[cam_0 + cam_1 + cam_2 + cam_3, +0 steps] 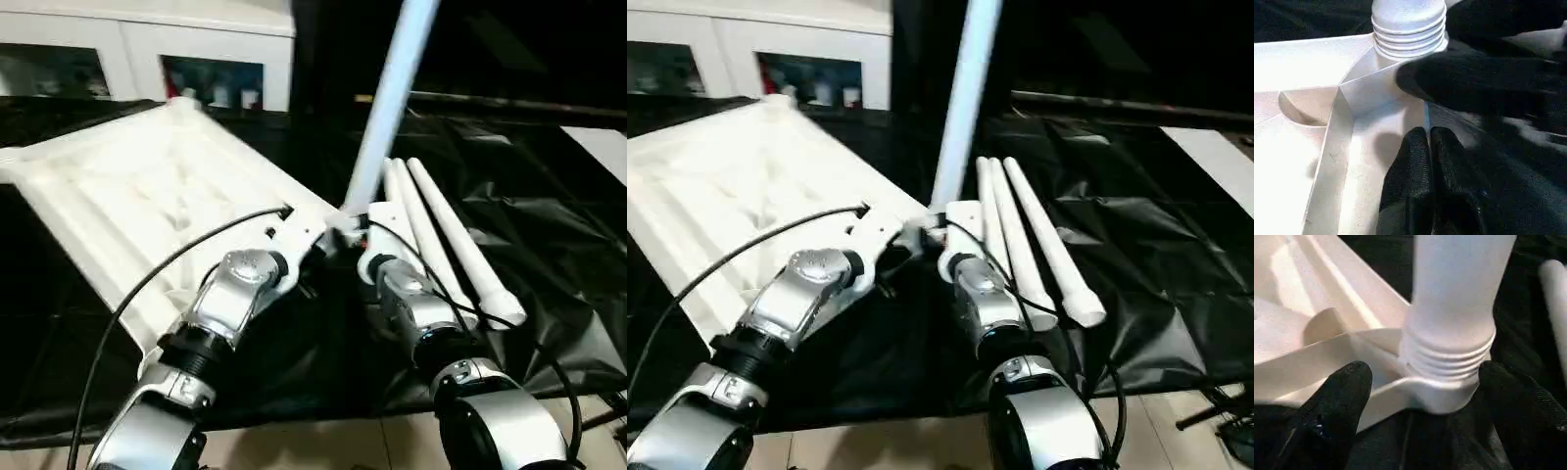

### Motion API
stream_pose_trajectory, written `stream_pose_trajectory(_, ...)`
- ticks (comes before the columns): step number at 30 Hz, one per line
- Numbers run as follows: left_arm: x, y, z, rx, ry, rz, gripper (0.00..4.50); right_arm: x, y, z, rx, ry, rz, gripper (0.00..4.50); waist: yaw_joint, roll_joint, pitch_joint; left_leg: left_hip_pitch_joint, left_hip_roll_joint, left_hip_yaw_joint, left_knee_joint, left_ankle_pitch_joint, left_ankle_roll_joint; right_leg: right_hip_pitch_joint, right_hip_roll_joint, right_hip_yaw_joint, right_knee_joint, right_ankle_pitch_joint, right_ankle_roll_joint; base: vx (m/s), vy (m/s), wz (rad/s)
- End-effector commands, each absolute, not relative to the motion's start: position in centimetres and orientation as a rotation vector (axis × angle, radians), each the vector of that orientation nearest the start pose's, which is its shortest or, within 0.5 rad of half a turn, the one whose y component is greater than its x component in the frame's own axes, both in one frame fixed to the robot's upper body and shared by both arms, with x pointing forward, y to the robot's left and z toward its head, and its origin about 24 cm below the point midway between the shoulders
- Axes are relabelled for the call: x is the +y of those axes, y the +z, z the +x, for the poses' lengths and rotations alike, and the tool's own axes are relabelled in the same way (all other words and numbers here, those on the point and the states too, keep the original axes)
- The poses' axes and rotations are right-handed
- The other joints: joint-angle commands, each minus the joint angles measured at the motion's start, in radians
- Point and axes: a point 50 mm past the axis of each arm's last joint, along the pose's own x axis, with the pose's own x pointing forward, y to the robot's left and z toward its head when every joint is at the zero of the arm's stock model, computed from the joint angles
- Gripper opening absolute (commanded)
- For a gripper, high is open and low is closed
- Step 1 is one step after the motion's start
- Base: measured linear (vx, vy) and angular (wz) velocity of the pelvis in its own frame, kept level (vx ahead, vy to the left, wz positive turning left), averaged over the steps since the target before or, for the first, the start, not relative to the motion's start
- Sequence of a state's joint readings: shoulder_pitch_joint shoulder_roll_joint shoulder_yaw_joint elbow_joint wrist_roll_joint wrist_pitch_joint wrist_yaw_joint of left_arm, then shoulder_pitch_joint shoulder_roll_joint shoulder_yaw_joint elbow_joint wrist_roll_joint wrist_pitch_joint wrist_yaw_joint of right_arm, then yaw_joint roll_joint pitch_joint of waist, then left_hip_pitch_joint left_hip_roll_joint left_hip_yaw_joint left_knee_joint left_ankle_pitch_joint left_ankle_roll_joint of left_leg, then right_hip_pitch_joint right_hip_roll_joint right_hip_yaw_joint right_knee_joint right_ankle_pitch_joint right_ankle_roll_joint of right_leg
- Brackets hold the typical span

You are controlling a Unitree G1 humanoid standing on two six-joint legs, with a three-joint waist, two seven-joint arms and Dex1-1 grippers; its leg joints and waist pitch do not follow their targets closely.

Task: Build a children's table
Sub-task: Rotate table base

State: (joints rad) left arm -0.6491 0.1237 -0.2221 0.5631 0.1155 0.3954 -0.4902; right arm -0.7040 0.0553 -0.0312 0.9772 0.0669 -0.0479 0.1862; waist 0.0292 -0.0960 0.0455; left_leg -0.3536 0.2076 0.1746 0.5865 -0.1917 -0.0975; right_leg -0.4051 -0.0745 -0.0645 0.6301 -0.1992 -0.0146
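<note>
Right wrist view: the white threaded tube leg (1454, 308) is seen upright in the corner socket of the white ribbed plastic tabletop (1317, 333), at twelve o'clock between the spread right gripper (1420, 406) fingers, ungripped. The left gripper (1427, 161) is pressed shut on the rim of the tabletop.

Matt white plastic table top (147, 196) and ribbed-threaded leg (1454, 308) beside the right gripper (1420, 396), its fingers (1332, 401) pebbled black rubber; glossy crinkled black cloth (549, 245) beyond; forearms (235, 294) brushed silver metal.
</note>
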Motion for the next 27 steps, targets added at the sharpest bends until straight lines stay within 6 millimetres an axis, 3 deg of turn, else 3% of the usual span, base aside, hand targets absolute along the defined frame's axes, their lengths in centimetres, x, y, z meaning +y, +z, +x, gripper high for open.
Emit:
stream_pose_trajectory(1, 9.9, 5.4, 35.5, 0.389, -0.562, 0.362, 0.00, -7.9, 4.4, 35.8, 0.191, 0.399, 0.062, 3.81, 0.005, 0.009, -0.058, -0.007, 0.016, -0.001, -0.063, -0.137, 0.044, 0.052, -0.055, 0.049, -0.079, -0.121, -0.157, 0.000, 0.000, 0.00)
stream_pose_trajectory(2, 10.1, 5.7, 35.9, 0.368, -0.533, 0.346, 0.28, -8.2, 4.5, 35.7, 0.187, 0.409, 0.057, 3.88, 0.005, 0.009, -0.059, -0.005, 0.018, -0.001, -0.063, -0.134, 0.045, 0.052, -0.056, 0.049, -0.076, -0.114, -0.161, 0.000, 0.000, 0.00)
stream_pose_trajectory(5, 11.4, 7.3, 37.1, 0.307, -0.424, 0.314, 0.45, -8.9, 4.2, 35.4, 0.190, 0.430, 0.014, 3.91, 0.007, 0.013, -0.063, -0.006, 0.018, -0.002, -0.060, -0.100, 0.055, 0.059, -0.057, 0.049, -0.072, -0.055, -0.181, 0.000, 0.000, 0.00)
stream_pose_trajectory(7, 12.5, 8.1, 37.6, 0.277, -0.347, 0.351, 0.59, -9.1, 3.9, 35.3, 0.200, 0.440, -0.001, 3.91, 0.005, 0.012, -0.070, -0.008, 0.017, -0.002, -0.053, -0.037, 0.073, 0.063, -0.053, 0.049, -0.055, 0.074, -0.218, 0.000, 0.000, 0.00)
stream_pose_trajectory(9, 14.3, 9.2, 38.1, 0.256, -0.243, 0.382, 0.74, -9.3, 3.7, 35.2, 0.217, 0.438, -0.008, 3.91, 0.003, 0.011, -0.074, -0.010, 0.014, 0.000, -0.047, 0.006, 0.102, 0.064, -0.053, 0.049, -0.047, 0.154, -0.242, 0.000, 0.000, 0.00)
stream_pose_trajectory(11, 17.3, 11.0, 38.4, 0.218, -0.098, 0.438, 0.92, -9.2, 3.3, 35.2, 0.246, 0.440, -0.019, 3.91, 0.000, 0.015, -0.072, -0.012, 0.018, -0.003, -0.048, 0.014, 0.116, 0.063, -0.055, 0.047, -0.046, 0.158, -0.254, 0.000, 0.000, 0.00)
stream_pose_trajectory(14, 19.0, 12.3, 38.5, 0.180, -0.034, 0.455, 1.00, -9.0, 3.3, 35.2, 0.253, 0.450, -0.034, 3.91, 0.003, 0.023, -0.067, -0.001, 0.024, 0.003, -0.048, -0.021, 0.090, 0.054, -0.053, 0.049, -0.050, 0.094, -0.261, 0.000, 0.000, 0.00)
stream_pose_trajectory(16, 19.5, 13.6, 38.3, 0.129, -0.095, 0.401, 1.34, -8.5, 3.4, 35.2, 0.258, 0.468, -0.031, 3.91, 0.009, 0.025, -0.065, 0.002, 0.027, 0.005, -0.051, -0.025, 0.065, 0.053, -0.051, 0.050, -0.049, 0.087, -0.263, 0.000, 0.000, 0.00)
stream_pose_trajectory(17, 19.2, 13.8, 38.2, 0.115, -0.148, 0.383, 1.37, -8.4, 3.5, 35.2, 0.258, 0.472, -0.032, 3.91, 0.020, 0.001, -0.063, 0.006, 0.028, 0.008, -0.052, -0.025, 0.060, 0.050, -0.054, 0.048, -0.048, 0.066, -0.263, 0.000, 0.000, 0.00)
stream_pose_trajectory(19, 18.5, 13.9, 37.6, 0.104, -0.253, 0.365, 1.37, -8.2, 3.5, 35.3, 0.263, 0.477, -0.037, 3.91, 0.030, 0.011, -0.060, 0.009, 0.032, 0.009, -0.055, -0.033, 0.040, 0.046, -0.057, 0.049, -0.049, 0.044, -0.258, 0.000, 0.000, 0.00)
stream_pose_trajectory(21, 18.7, 14.0, 37.0, 0.124, -0.291, 0.380, 1.37, -8.0, 3.6, 35.3, 0.265, 0.485, -0.046, 3.91, 0.033, 0.006, -0.058, 0.005, 0.031, 0.010, -0.057, -0.037, 0.016, 0.047, -0.055, 0.049, -0.044, 0.059, -0.247, 0.000, 0.000, 0.00)
stream_pose_trajectory(23, 19.4, 14.1, 36.9, 0.140, -0.270, 0.401, 1.37, -8.0, 3.6, 35.3, 0.264, 0.493, -0.054, 3.91, 0.033, 0.009, -0.058, 0.007, 0.029, 0.010, -0.058, -0.050, 0.006, 0.047, -0.054, 0.050, -0.046, 0.046, -0.228, 0.000, 0.000, 0.00)
stream_pose_trajectory(25, 21.7, 14.6, 36.7, 0.166, -0.160, 0.468, 1.63, -8.0, 3.8, 35.3, 0.258, 0.512, -0.083, 3.91, 0.029, 0.012, -0.058, 0.004, 0.027, 0.007, -0.061, -0.070, -0.010, 0.051, -0.052, 0.051, -0.049, 0.023, -0.203, 0.000, 0.000, 0.00)
stream_pose_trajectory(27, 25.7, 15.6, 35.9, 0.198, 0.069, 0.580, 1.63, -8.1, 4.1, 35.1, 0.249, 0.555, -0.128, 3.91, 0.023, 0.012, -0.057, -0.002, 0.026, 0.004, -0.061, -0.070, -0.020, 0.056, -0.049, 0.050, -0.050, 0.022, -0.181, 0.000, 0.000, 0.00)
